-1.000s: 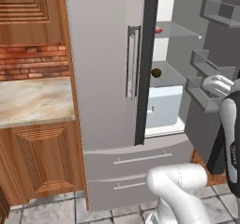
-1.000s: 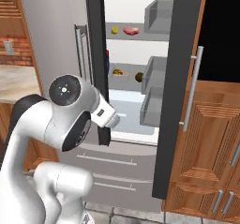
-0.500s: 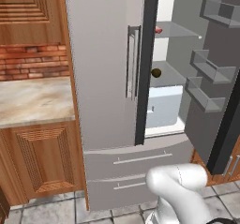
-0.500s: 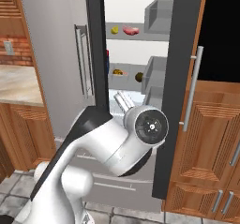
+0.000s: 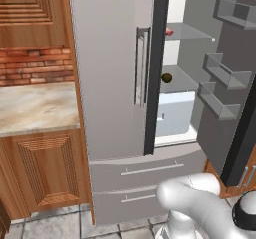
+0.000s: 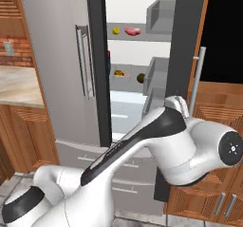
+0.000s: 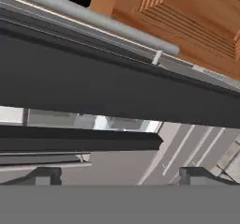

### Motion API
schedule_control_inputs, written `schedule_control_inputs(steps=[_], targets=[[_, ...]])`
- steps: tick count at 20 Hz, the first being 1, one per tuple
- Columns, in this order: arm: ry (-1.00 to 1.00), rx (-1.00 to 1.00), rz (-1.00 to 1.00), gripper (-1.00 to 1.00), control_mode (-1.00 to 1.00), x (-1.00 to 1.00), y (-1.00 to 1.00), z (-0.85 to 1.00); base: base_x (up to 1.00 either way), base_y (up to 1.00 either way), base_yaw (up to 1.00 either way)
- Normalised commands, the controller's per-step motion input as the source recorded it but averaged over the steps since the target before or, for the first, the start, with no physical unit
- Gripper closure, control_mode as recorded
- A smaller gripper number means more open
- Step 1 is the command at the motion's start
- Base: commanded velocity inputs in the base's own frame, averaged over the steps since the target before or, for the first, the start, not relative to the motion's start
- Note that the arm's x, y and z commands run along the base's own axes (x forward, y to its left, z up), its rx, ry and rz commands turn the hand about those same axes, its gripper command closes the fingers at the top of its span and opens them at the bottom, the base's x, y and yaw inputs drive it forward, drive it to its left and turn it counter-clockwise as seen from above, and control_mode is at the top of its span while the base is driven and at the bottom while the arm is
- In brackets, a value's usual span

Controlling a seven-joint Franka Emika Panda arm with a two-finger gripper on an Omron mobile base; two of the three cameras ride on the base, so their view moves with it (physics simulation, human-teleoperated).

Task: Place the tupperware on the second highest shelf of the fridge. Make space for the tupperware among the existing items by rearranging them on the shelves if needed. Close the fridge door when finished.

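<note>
The fridge [image 5: 112,83] stands with its left door shut and its right door [image 6: 186,55] swung open. The tupperware [image 6: 119,72], a small grey container of yellow-orange food, rests on the second highest shelf [image 6: 130,80] beside a dark ball [image 6: 141,78]. On the thin shelf above lie a yellow bit [image 6: 116,30] and a red-pink meat piece [image 6: 132,31]. My gripper [image 7: 121,177] is open and holds nothing. It faces the dark edge of the open door, close under its silver handle [image 7: 93,19]. My arm [image 6: 161,131] crosses in front of the lower fridge.
Grey door bins [image 5: 225,73] line the inside of the open door. Wooden cabinets [image 6: 223,121] stand right behind that door, and a stone counter [image 5: 35,105] lies to the left. A white crisper box [image 5: 175,113] sits below the shelves, with two drawers [image 5: 145,170] at the base.
The arm has swung from the left of the right base view to the right, toward the open door's edge. The hand has left the left base view. The food items have not moved.
</note>
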Motion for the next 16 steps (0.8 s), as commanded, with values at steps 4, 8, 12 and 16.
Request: schedule_control_inputs(steps=[4, 8, 12, 16], targets=[[0.03, 0.32, 0.0, -1.0, -1.0, 0.47, -0.97, 0.0, 0.0, 0.0, 0.0], [0.04, 0.31, 0.01, -1.0, -1.0, 0.84, -0.74, -0.31, 0.0, 0.0, 0.0], [0.01, 0.28, 0.03, -1.0, -1.0, 0.82, -0.59, -0.74, 0.0, 0.0, 0.0], [0.0, 0.23, 0.02, -1.0, -1.0, 0.56, -0.3, -0.93, 0.0, 0.0, 0.0]])
